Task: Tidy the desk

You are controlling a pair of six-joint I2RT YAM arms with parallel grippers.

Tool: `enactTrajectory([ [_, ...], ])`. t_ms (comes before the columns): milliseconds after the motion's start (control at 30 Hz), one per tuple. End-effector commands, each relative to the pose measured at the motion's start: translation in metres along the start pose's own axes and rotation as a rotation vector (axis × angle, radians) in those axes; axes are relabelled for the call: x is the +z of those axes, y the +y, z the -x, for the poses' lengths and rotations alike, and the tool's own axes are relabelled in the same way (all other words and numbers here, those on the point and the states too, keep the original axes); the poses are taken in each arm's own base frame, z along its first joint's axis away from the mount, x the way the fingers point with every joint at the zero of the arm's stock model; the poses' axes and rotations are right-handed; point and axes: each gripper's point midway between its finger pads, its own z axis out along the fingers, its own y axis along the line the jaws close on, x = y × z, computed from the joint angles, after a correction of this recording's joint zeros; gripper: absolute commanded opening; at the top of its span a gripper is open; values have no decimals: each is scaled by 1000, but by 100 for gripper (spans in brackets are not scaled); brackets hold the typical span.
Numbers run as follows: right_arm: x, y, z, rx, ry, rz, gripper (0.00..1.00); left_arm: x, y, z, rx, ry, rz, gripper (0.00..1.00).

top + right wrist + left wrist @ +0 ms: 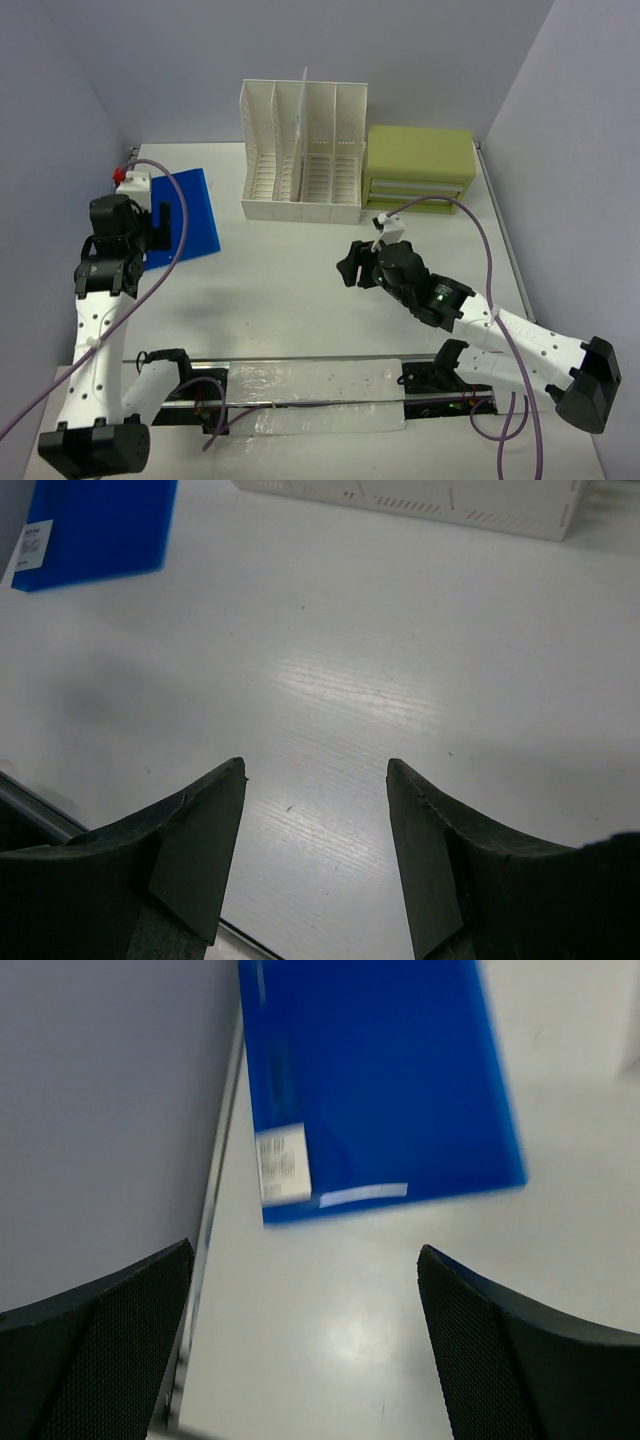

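The white desk (290, 290) carries a blue folder (190, 210) lying flat at its far left, close to the left edge rail. My left gripper (155, 228) hovers at the folder's near left corner. In the left wrist view it (305, 1260) is open, with bare desk (330, 1350) between its fingers and the blue folder (370, 1080) just ahead. My right gripper (352, 265) hangs over the middle of the desk, pointing left. It (315, 770) is open and holds nothing; the folder (95, 525) lies far off at the upper left.
A white slotted file rack (300, 150) stands at the back centre, with a green drawer box (420, 165) beside it on the right. A metal edge rail (205, 1260) runs along the left side next to the grey wall. The rack's base (430, 500) shows ahead of the right gripper.
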Motion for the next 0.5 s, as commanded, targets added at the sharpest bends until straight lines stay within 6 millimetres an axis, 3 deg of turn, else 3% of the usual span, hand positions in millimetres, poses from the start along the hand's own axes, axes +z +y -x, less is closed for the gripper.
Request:
enactTrajectory([
  [0, 8, 17, 13, 22, -46, 70, 66, 12, 5, -80, -11, 277, -76, 99],
  [33, 11, 18, 11, 24, -40, 74, 66, 17, 5, -90, -19, 303, -104, 99],
  [200, 35, 40, 8, 7, -11, 137, 65, 39, 47, -133, -111, 411, -49, 99],
  [367, 61, 65, 7, -38, 39, 183, 64, 57, 56, -165, -151, 504, -34, 98],
  [467, 73, 71, -1, -66, 67, 197, 63, 64, 74, -173, -126, 498, 80, 87],
])
